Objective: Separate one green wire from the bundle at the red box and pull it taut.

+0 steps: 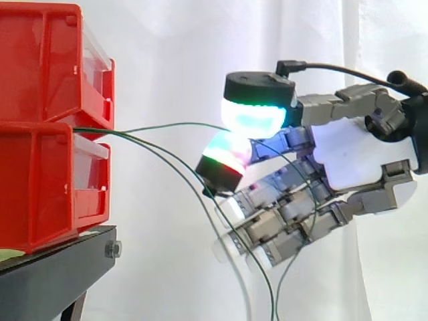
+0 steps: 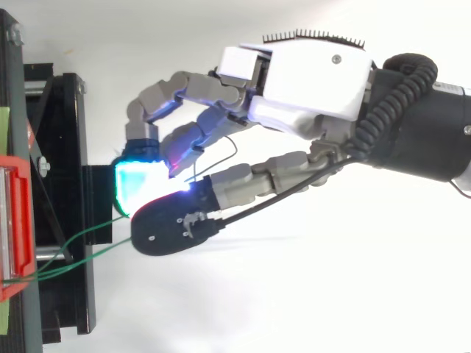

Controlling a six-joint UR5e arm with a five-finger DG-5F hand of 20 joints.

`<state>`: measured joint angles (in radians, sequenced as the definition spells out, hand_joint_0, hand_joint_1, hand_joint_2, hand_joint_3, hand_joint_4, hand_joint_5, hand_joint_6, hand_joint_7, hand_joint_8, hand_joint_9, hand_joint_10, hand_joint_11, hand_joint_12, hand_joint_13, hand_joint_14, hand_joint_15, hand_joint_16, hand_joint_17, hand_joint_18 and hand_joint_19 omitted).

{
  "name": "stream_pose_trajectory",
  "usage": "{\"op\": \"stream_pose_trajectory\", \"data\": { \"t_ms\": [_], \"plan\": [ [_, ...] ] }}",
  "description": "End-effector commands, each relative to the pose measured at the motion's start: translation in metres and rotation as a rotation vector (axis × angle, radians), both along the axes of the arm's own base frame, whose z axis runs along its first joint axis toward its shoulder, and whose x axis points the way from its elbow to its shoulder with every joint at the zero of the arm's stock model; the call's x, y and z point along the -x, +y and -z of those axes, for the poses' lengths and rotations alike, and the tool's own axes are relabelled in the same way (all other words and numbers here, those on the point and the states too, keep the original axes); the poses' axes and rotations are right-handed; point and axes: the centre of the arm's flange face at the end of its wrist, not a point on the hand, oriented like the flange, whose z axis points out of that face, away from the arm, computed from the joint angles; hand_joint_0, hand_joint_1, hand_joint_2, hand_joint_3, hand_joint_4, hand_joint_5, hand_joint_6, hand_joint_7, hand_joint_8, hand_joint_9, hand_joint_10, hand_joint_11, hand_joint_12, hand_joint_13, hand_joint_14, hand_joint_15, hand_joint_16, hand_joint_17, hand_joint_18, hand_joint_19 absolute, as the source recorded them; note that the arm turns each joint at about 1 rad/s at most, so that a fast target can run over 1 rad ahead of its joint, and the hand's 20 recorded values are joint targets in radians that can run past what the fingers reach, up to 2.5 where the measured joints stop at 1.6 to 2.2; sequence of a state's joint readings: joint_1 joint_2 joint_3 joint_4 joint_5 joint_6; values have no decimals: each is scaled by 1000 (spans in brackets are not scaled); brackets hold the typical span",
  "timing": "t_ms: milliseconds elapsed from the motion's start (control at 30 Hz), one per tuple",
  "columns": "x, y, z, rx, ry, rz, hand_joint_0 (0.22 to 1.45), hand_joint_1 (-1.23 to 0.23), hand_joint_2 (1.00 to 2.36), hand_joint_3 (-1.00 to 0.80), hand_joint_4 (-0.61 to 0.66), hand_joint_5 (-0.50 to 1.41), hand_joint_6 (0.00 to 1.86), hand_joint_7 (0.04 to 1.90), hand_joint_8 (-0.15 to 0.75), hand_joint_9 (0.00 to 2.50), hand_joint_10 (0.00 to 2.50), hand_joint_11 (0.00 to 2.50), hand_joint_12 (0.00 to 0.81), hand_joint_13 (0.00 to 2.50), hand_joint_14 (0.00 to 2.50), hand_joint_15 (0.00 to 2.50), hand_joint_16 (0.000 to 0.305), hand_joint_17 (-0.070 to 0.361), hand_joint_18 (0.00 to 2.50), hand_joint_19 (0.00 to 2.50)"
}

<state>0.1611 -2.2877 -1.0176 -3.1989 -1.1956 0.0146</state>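
From your side view, the upper bin [image 1: 47, 60] sits stacked directly on the lower bin [image 1: 47, 187] at the left, and the lower bin rests on the stand [image 1: 53, 274]. The wires come out at the seam between the bins and run right. The upper wire [image 1: 167, 125] goes level to the robot hand [image 1: 354, 160], well right of the bins, and is pinched between two of its pads. The lower wire [image 1: 167, 160] slopes down beneath those pads, in front of the curtain [image 1: 167, 53].

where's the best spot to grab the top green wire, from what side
Grip the upper green wire on its level span out from the red bins, where it lies clear of the sagging lower wires. Come from the side away from the bins, one pad above, one below, as the robot hand appears to pinch it.
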Motion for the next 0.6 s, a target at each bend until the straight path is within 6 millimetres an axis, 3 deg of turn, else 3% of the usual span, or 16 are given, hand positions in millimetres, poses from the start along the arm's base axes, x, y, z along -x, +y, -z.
{"op": "stream_pose_trajectory", "data": {
  "t_ms": [0, 233, 567],
  "plan": [
    [12, -2, 4, -9, 57, 5, 593, -818, 1004, -53, -85, -112, 869, 1243, 256, 836, 6, 288, 374, 558, 7, 203, 55, 123, 473, 205],
    [45, -6, 32, -48, 53, 30, 593, -815, 1005, -50, -85, -112, 869, 1237, 262, 868, 7, 315, 374, 576, 8, 223, 55, 124, 485, 214],
    [35, 0, 30, -51, -95, 51, 596, -816, 1004, -52, -82, -111, 870, 1236, 265, 895, 7, 340, 377, 579, 7, 217, 55, 124, 484, 214]
  ]
}}
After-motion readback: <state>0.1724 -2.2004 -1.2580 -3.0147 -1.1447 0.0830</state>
